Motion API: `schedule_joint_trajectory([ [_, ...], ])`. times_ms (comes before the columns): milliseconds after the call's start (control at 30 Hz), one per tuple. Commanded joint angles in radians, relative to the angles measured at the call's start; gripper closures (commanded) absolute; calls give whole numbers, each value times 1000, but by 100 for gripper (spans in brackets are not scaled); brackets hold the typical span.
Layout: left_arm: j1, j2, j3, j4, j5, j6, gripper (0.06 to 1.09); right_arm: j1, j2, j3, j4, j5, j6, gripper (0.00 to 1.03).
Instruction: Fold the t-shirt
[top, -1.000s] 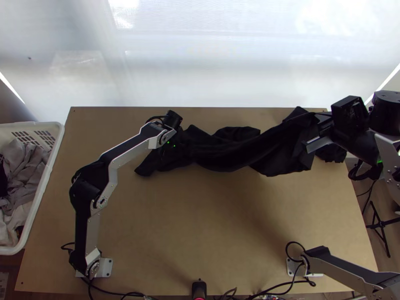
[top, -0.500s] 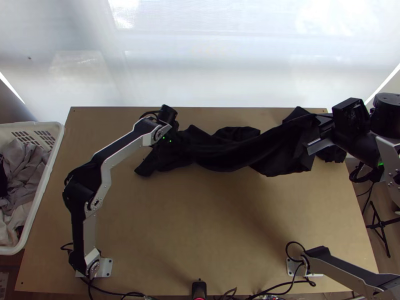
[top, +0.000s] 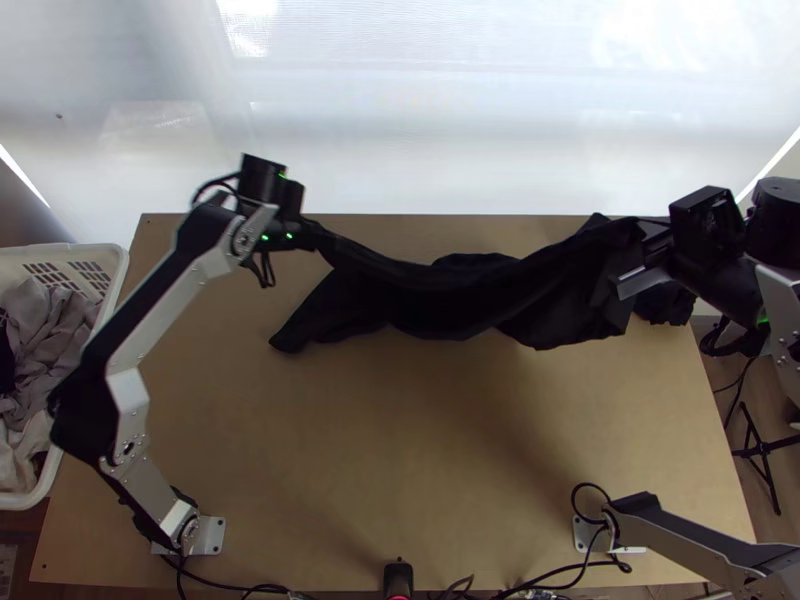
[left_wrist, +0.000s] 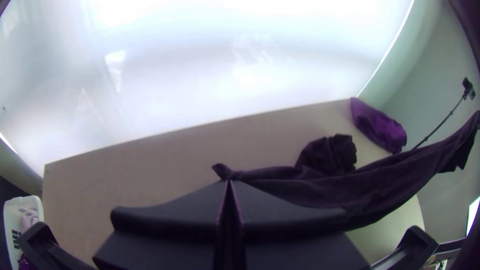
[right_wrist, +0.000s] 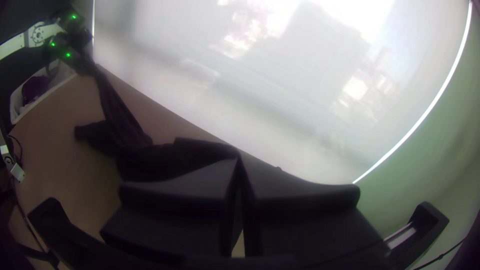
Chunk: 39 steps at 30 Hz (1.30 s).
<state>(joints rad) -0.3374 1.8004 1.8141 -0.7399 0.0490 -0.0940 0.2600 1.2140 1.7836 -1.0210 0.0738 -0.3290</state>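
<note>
The black t-shirt (top: 430, 300) hangs bunched and twisted across the far part of the table, raised at both ends. At its left end my left gripper (top: 314, 234) is shut on a narrow gathered bit. Above the far right side, my right gripper (top: 640, 238) holds the other end, where a wider fold droops. In the left wrist view a small tip of the t-shirt (left_wrist: 320, 190) sticks out past the closed left gripper (left_wrist: 229, 182). The right wrist view has the right gripper (right_wrist: 238, 162) closed on the t-shirt's edge (right_wrist: 200, 150).
A white basket (top: 95, 340) with grey and dark clothes stands left of the table (top: 400, 450). A separate purple-looking bundle (left_wrist: 380, 125) lies at the table's far right. Cables run along the near edge, and a thin stand (top: 765, 455) is beyond the right side.
My left gripper has moved left and slightly away from the near edge, drawing the t-shirt's left end up and out. The right gripper has hardly moved.
</note>
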Motion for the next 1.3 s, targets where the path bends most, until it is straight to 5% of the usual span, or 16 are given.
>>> schedule_joint_trajectory([
  [0,124,-119,183,-72,5,2,105,-47,47,48,55,6,-16,100],
  [300,276,-210,386,-16,3,57,105,-54,177,255,190,6,-27,100],
  [467,301,-314,398,59,3,92,105,45,196,344,286,49,-68,100],
  [667,293,-461,401,79,3,137,105,197,139,344,392,110,-133,100],
  [900,284,-635,401,42,2,212,105,239,22,329,444,127,-137,100],
  [1267,334,-794,409,20,-5,298,105,251,-194,238,527,135,-294,100],
])
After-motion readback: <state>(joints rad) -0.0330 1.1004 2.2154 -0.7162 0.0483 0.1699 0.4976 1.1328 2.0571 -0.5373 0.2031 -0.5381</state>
